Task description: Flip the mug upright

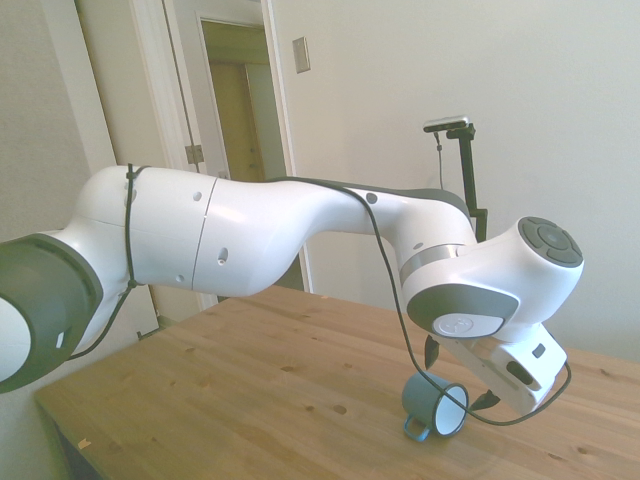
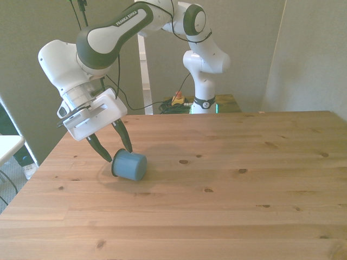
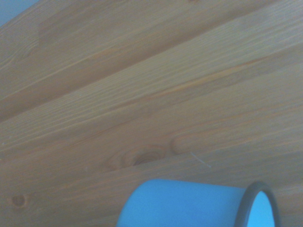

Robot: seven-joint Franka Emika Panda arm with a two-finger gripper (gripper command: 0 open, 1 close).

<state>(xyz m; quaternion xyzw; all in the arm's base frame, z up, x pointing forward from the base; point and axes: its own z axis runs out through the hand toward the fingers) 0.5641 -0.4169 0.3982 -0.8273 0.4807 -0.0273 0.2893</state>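
**Mug on Its Side, Gripper Positioned at the Rim**

The mug (image 2: 129,165) is being supported by the wooden table (image 2: 227,200), lying on its side toward the front view's left, well inside the table's edges. In the front view, its closed teal-blue base is being presented toward the camera and slightly toward the front view's right. In the side view, the mug (image 1: 436,405) is being shown with its white interior and thin dark rim facing the camera, and its blue loop handle (image 1: 415,430) is being held low, at or just above the wood; contact cannot be confirmed there.

The gripper (image 2: 111,151) is being held tilted above the rim end of the mug, carried by the white arm (image 2: 103,38). The two dark fingers (image 2: 125,140) are being kept spread fully apart. Their tips are being positioned at the mug's open end, one at each side of the rim. Whether they are touching the rim cannot be determined; the mug is not being clamped.

In the wrist view, the mug (image 3: 189,203) is being seen blurred and close, with its dark rim and blue wall lying against the plank grain of the table (image 3: 142,94).
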